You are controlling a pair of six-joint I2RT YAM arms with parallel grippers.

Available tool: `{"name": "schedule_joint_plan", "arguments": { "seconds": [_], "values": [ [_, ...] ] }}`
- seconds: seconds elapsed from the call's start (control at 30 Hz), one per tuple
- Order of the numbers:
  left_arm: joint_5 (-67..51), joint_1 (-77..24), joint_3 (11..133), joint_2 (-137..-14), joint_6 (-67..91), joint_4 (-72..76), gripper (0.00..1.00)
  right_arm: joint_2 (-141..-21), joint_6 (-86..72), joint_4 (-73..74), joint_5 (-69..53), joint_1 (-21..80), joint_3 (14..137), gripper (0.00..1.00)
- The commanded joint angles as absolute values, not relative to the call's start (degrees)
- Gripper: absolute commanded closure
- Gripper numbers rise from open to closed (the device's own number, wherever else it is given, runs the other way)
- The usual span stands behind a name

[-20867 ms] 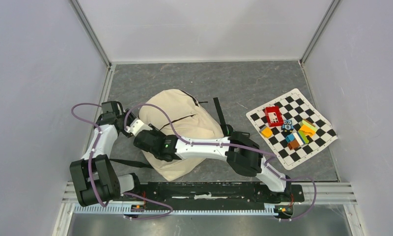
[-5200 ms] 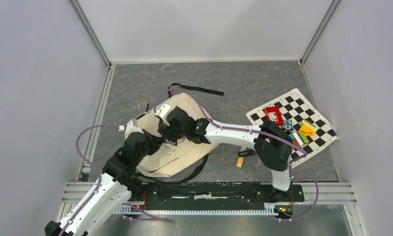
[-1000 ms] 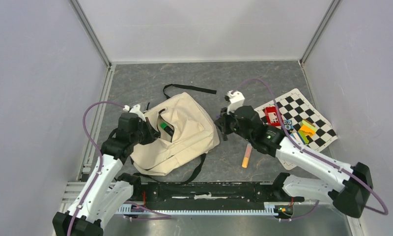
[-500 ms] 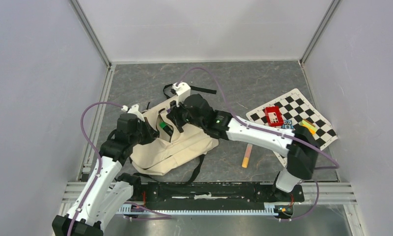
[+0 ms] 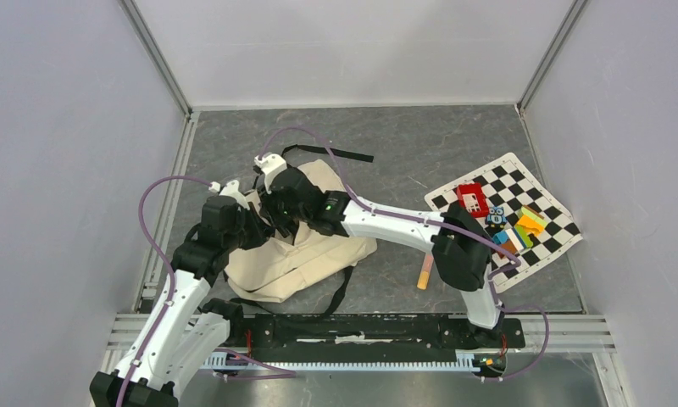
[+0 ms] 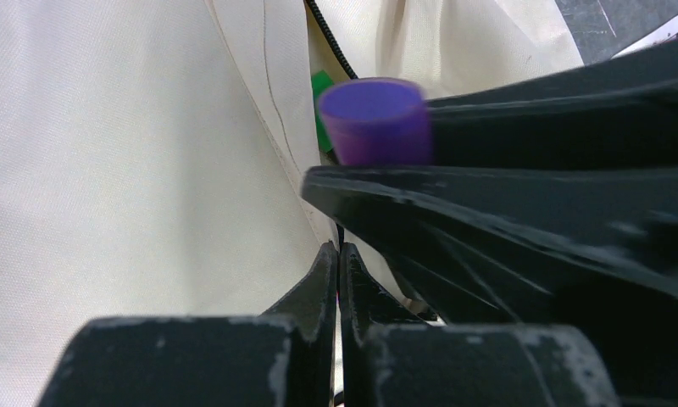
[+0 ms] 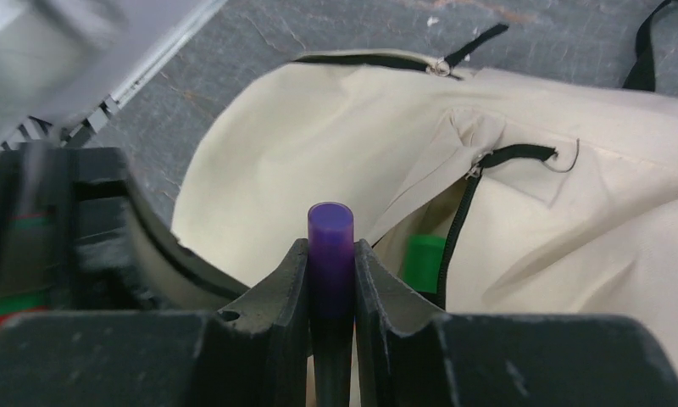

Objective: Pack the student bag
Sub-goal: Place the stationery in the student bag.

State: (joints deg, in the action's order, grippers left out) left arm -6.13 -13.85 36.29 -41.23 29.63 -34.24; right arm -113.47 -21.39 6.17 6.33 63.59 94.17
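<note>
Top view gives you the bag (image 5: 319,254) left of centre, with the right arm lying across it. Your right gripper (image 7: 330,254) clamps a purple marker (image 7: 330,229) over the opening; your left gripper (image 6: 337,259) pinches the bag's edge. An orange marker (image 5: 424,273) and a checkered mat (image 5: 530,182) lie to the right on the grey tabletop (image 5: 420,144), with pale walls (image 5: 352,51) around.

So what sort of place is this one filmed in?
Probably a lab robot cell, not a real classroom: plain panel walls box in the grey tabletop, a metal mounting rail spans the near edge, and a checkerboard sheet lies at right.
</note>
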Motion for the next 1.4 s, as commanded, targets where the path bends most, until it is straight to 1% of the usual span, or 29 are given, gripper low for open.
{"name": "schedule_joint_plan", "arguments": {
  "seconds": [0.0,0.1,0.23,0.3,0.33,0.4,0.43,0.5,0.73,0.77,0.87,0.93,1.0,1.27,1.37],
  "values": [
    [-4.38,-13.18,37.89,-40.52,27.49,-32.56,0.98,-116.34,-22.26,10.09,6.78,63.56,98.72,1.0],
    [-4.39,-13.18,37.89,-40.48,27.43,-32.59,0.98,-115.57,-22.72,10.89,7.38,63.59,97.53,0.91],
    [-4.41,-13.16,37.95,-40.58,27.48,-32.52,0.98,-112.95,-22.84,11.54,10.96,63.59,94.47,0.69],
    [-4.42,-13.18,37.9,-40.49,27.48,-32.54,0.98,-112.01,-22.39,11.98,11.96,63.54,93.63,0.61],
    [-4.4,-13.18,37.93,-40.5,27.47,-32.54,0.98,-111.6,-21.86,12.11,11.93,63.52,93.44,0.53],
    [-4.47,-13.16,37.95,-40.6,27.51,-32.52,0.98,-110.89,-21.11,12.22,11.78,63.54,93.14,0.43],
    [-4.48,-13.18,37.91,-40.6,27.45,-32.52,0.98,-110.63,-20.81,12.29,11.94,63.54,93.07,0.4],
    [-4.5,-13.18,37.91,-40.56,27.5,-32.52,0.98,-109.94,-20.49,12.22,12.35,63.54,92.89,0.38],
    [-2.65,-13.18,38.16,-39.75,27.55,-33.03,0.98,-107.61,-18.52,10.56,12.75,63.56,91.94,0.35],
    [-2.31,-13.14,38.07,-39.31,27.6,-32.96,0.98,-107.62,-18.12,10.25,13.44,63.55,91.85,0.37],
    [-2.43,-13.18,37.91,-38.87,27.67,-32.9,0.98,-109.11,-16.39,10.13,14.46,63.5,92.4,0.47],
    [-2.54,-13.18,37.93,-39.02,27.72,-33.12,0.98,-110.56,-15.74,10.71,12.8,63.54,93.21,0.55],
    [-2.55,-13.18,37.9,-39.14,27.73,-32.99,0.98,-111.53,-15.77,10.47,10.9,63.63,92.87,0.6],
    [-3.08,-13.18,37.96,-39.64,27.65,-32.81,0.98,-116.96,-15.11,10.7,6.71,63.64,93.54,0.62],
    [-3.0,-13.18,37.81,-39.13,27.68,-32.7,0.98,-118.53,-15.1,11.82,7.85,63.63,93.79,0.68]
  ]
}}
